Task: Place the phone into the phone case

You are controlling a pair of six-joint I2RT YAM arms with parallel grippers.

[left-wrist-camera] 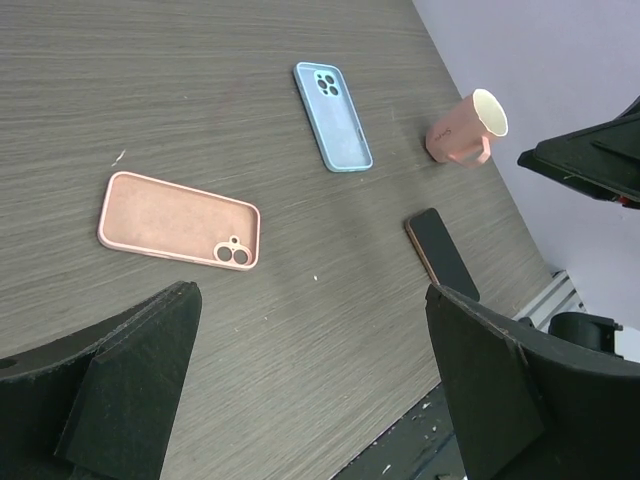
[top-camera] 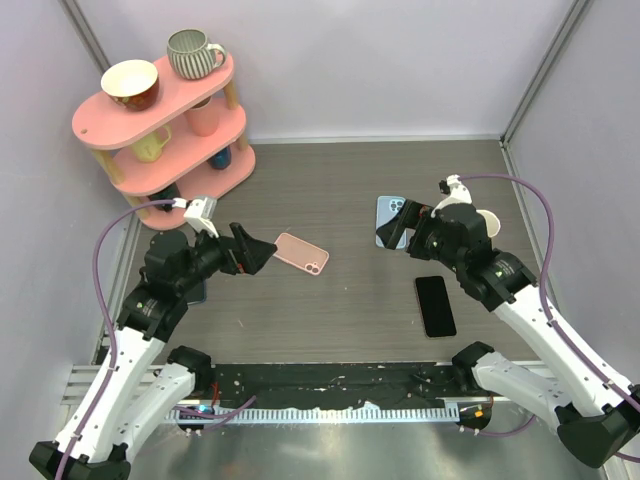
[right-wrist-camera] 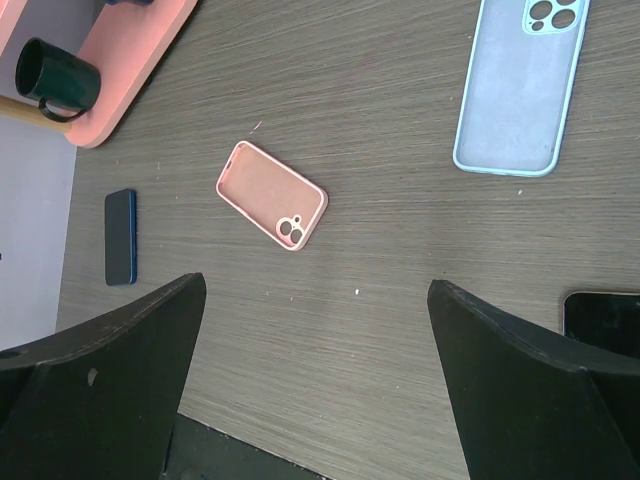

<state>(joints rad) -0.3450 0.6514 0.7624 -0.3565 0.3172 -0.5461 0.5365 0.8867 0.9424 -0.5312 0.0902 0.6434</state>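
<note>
Our left tool [left-wrist-camera: 312,292] and right tool [right-wrist-camera: 318,283] gape empty; the black phone [top-camera: 435,305] lies well right of the pink case [top-camera: 302,253].

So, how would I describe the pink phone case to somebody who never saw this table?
Find the pink three-tier shelf at the far left corner of the table. Just beyond the left arm's fingers lies the pink phone case. Its neighbours are a light-blue case and a black phone; only it is pink.

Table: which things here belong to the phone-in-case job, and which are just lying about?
Job: black phone, blue phone, pink case, blue case.
Lying about: pink mug, shelf, cups on it.
</note>
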